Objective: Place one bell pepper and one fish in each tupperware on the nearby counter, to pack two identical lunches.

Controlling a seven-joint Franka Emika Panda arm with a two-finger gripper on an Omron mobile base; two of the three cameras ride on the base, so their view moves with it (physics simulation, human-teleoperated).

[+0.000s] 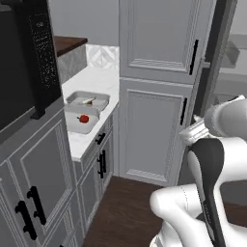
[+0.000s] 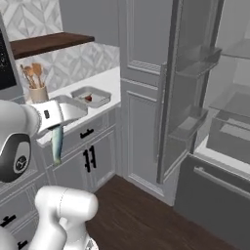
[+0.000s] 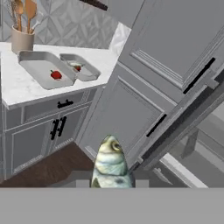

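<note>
The tool (image 2: 57,128) is clamped on a fish (image 3: 111,164), carried in mid-air well apart from the table (image 1: 103,79), over the dark wood floor (image 1: 125,212). The grip appears to be on one end, with the body hanging free below in the right base view, so a quick swing could let the fish slip or twist and drop short of the table. Another risk is setting it in the wrong tupperware. The far tupperware (image 1: 89,100) seems to hold a pepper and something pale, perhaps a fish, though it is too small to tell; the near tupperware (image 1: 83,120) shows only a pepper (image 1: 84,118). The fish is slim, pale grey-cream, mottled and glossy.
</note>
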